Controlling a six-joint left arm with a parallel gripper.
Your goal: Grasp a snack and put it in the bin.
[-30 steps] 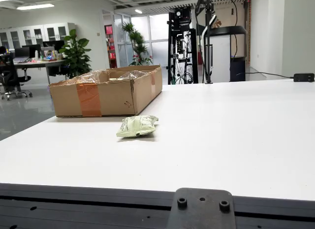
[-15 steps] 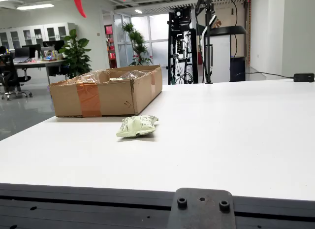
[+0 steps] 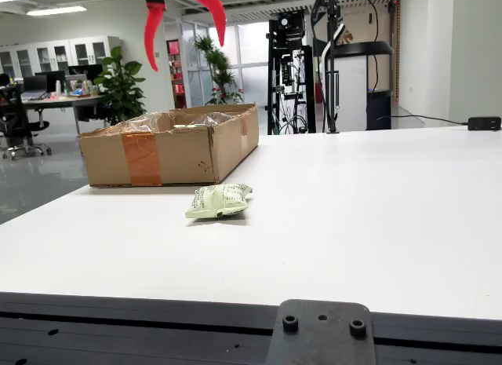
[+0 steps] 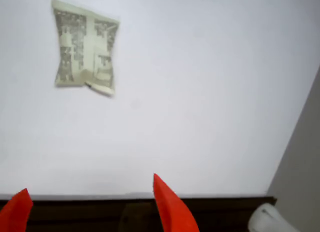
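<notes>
The red two-fingered claw (image 3: 185,26) hangs high above the white bench (image 3: 376,216), its curved fingers spread wide and holding nothing; in the claw's own view the two red fingertips (image 4: 167,207) sit at the bottom edge, with the pale green crinkled snack packet (image 4: 85,51) well up and to the left of them.

In the fixed view that packet (image 3: 219,200) lies flat on the bench, just in front of the near corner of the open brown cardboard box (image 3: 169,145) taped with an orange strip, and toward the bench's left edge.

The risks, as I judge them: the claw is not yet lined up over the packet, so a straight descent would close on bare bench; the packet is thin and lies flat, so fingertips may skate over the foil or pinch only a corner, letting it slip free on the lift; a push from one finger could shove it against the box wall.

Nothing lies between claw and packet; the box itself stands close behind it, its near wall the only thing to clear on the carry, with a clear plastic lining showing inside; a black power adapter (image 3: 484,123) rests at the far right edge, well apart; office plants and a black equipment rack stand beyond the bench.
</notes>
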